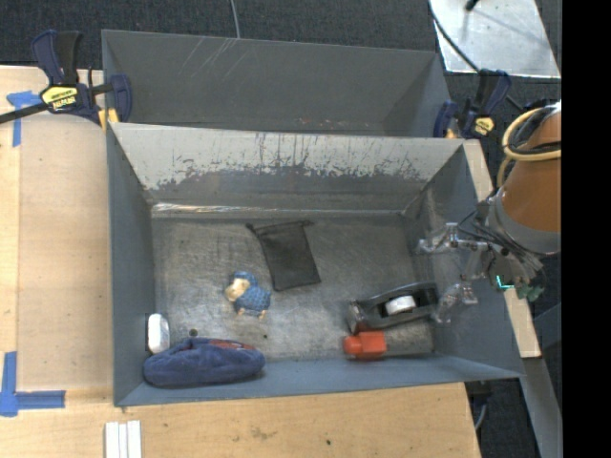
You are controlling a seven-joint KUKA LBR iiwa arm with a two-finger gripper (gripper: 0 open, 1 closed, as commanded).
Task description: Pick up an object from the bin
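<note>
I count six loose things in the one grey bin, and of each kind there is only one piece. There is one flat dark grey sheet of rectangular shape, one small blue and yellow plush toy, one small white cylinder, one dark blue cloth pouch with a red edge, one black tool with a white part in its middle, and one small red block. Beside the red block there is perhaps one more dark flat piece, but I cannot tell if it is a separate thing.
</note>
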